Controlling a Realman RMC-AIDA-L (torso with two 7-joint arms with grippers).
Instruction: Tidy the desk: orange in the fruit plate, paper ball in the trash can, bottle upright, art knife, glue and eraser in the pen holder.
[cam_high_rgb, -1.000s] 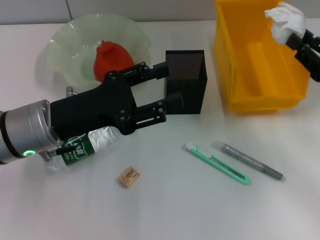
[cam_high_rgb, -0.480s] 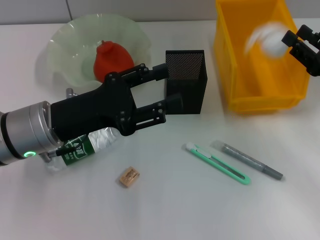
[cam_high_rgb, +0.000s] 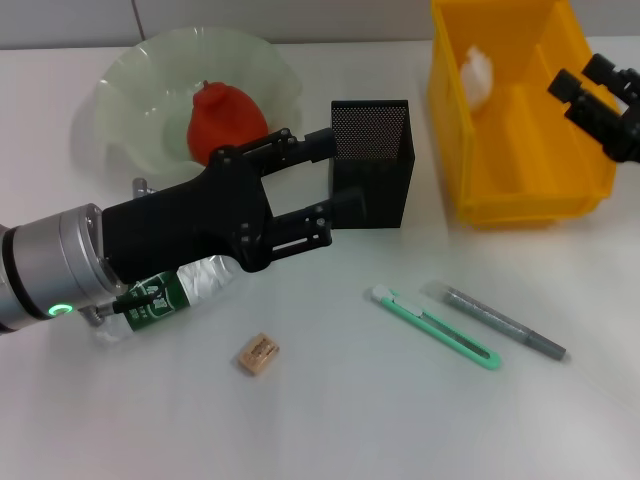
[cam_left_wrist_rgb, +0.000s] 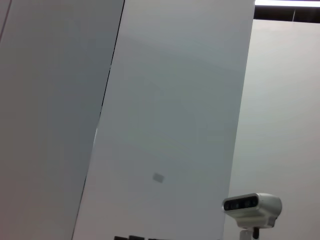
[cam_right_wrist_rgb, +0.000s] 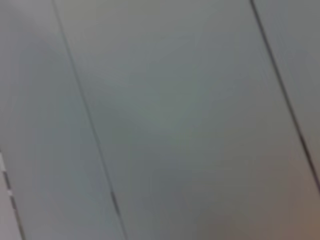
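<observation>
In the head view the white paper ball (cam_high_rgb: 477, 72) lies inside the yellow trash bin (cam_high_rgb: 520, 205) against its far left wall. My right gripper (cam_high_rgb: 585, 78) is open and empty above the bin's right side. My left gripper (cam_high_rgb: 340, 175) is open and empty, hovering just left of the black mesh pen holder (cam_high_rgb: 372, 165). The bottle (cam_high_rgb: 170, 290) with a green label lies on its side under my left arm. The orange (cam_high_rgb: 225, 118) sits in the green fruit plate (cam_high_rgb: 130, 110). The tan eraser (cam_high_rgb: 258, 353), green art knife (cam_high_rgb: 435, 327) and grey glue stick (cam_high_rgb: 505, 322) lie on the table.
The white table (cam_high_rgb: 400, 420) runs to the front edge. Both wrist views show only wall panels; a small white camera on a stand (cam_left_wrist_rgb: 251, 207) shows in the left wrist view.
My right gripper opened and let go of the paper ball, which dropped into the yellow bin. The gripper shifted slightly down. My left arm has not moved.
</observation>
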